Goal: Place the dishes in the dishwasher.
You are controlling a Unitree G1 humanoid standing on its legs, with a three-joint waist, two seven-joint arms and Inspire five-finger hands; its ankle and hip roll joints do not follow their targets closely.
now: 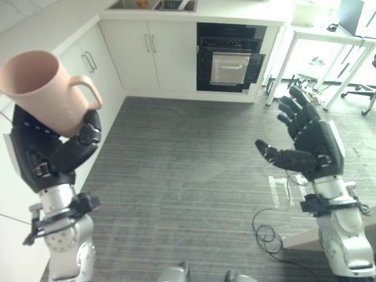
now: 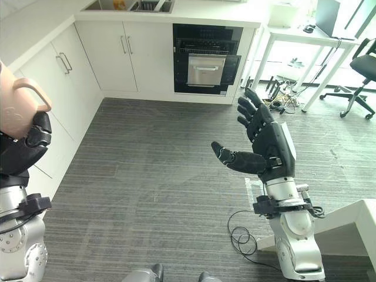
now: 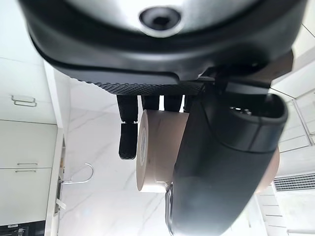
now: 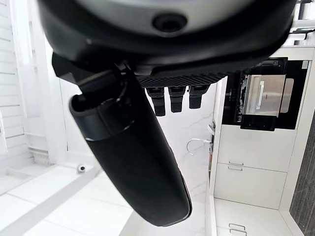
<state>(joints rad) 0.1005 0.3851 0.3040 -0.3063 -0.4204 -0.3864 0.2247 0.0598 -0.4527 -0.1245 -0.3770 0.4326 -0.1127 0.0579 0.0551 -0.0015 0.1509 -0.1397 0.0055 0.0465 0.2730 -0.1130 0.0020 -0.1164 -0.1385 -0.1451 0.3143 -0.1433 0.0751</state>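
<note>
Left eye view: left hand (image 1: 56,150) at 9 o'clock, fingers and thumb curled round a pink mug (image 1: 47,88), held tilted and clear of the cabinets (image 1: 88,64) beside it, judged ready for carrying. Open dishwasher (image 1: 230,59) stands at 12 o'clock across bare floor (image 1: 176,164). Right hand (image 1: 305,141) at 3 o'clock, fingers spread, holding nothing, near a white desk (image 1: 329,35).

The grey striped floor (image 1: 176,158) runs up to the white cabinets (image 1: 147,56). A white worktop (image 1: 247,9) lies above them, with a sink (image 1: 153,4) set in it.
</note>
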